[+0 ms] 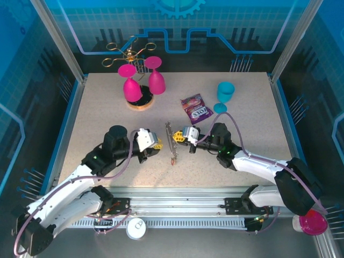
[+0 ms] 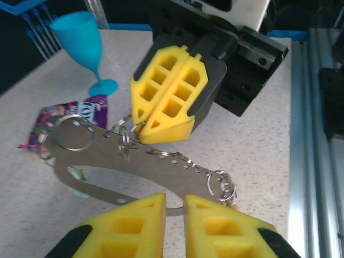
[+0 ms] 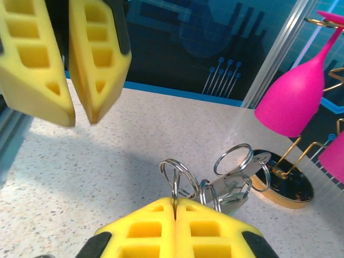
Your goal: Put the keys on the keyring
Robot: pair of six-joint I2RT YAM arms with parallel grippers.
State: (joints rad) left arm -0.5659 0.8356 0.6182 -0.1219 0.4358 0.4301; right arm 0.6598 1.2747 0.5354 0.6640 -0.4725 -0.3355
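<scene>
The keyring [image 1: 171, 141] is held above mid-table as a thin grey metal strap loop [image 2: 161, 166] dotted with holes and carrying several small wire rings. My right gripper [image 1: 181, 138] is shut, pinching one upright ring [image 3: 174, 180] at its fingertips [image 3: 176, 201]. In the left wrist view its yellow fingers [image 2: 166, 97] close on a ring at the strap's far edge. My left gripper [image 1: 158, 144] sits just left of the strap, its pads [image 2: 134, 220] a narrow gap apart with nothing between them. A tiny reddish bit [image 1: 173, 160] hangs at the strap's near end. I cannot make out any keys clearly.
A purple candy packet [image 1: 195, 109] and a blue goblet [image 1: 224, 94] stand behind the right gripper. Two pink goblets [image 1: 141, 86] hang on a gold wire rack [image 1: 130, 52] at the back left. Another pink goblet [image 1: 313, 221] lies off the table at the near right.
</scene>
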